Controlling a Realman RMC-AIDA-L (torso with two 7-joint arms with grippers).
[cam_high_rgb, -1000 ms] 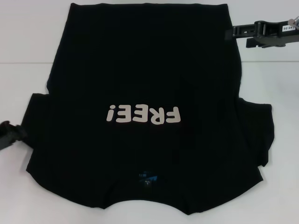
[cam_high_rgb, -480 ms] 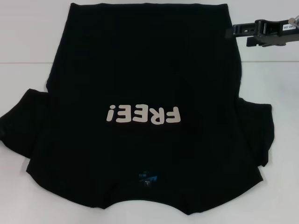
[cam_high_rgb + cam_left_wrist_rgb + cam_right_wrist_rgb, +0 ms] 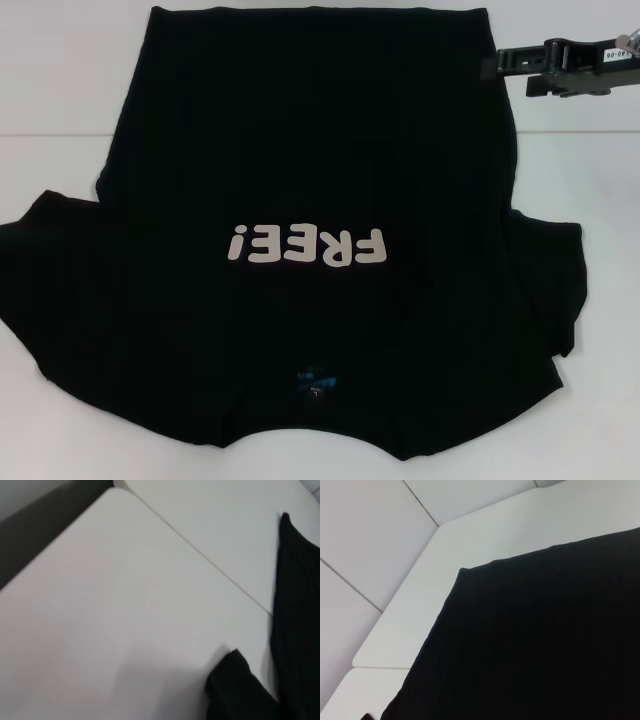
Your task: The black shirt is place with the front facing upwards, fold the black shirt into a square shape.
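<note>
1. The black shirt (image 3: 300,200) lies spread flat, front up, on the white table (image 3: 60,80). Its collar end is nearest the robot's body and its hem farthest away.
2. A small blue neck label (image 3: 315,380) sits at the collar, on the near edge of the cloth.
3. Beyond the label, the pale "FREE!" lettering (image 3: 305,245) runs across the chest, reading upside down in the head view.
4. The left sleeve (image 3: 45,270) fans out toward the head view's left edge. The left gripper does not show in any view; its wrist camera shows only bare table, a sleeve tip (image 3: 235,685) and the shirt's side edge.
5. The right sleeve (image 3: 555,280) lies flat, well nearer the body than the right gripper.
6. The right gripper (image 3: 490,65) hangs at the far right corner of the hem, its black fingers reaching the cloth's edge. They are parted.
</note>
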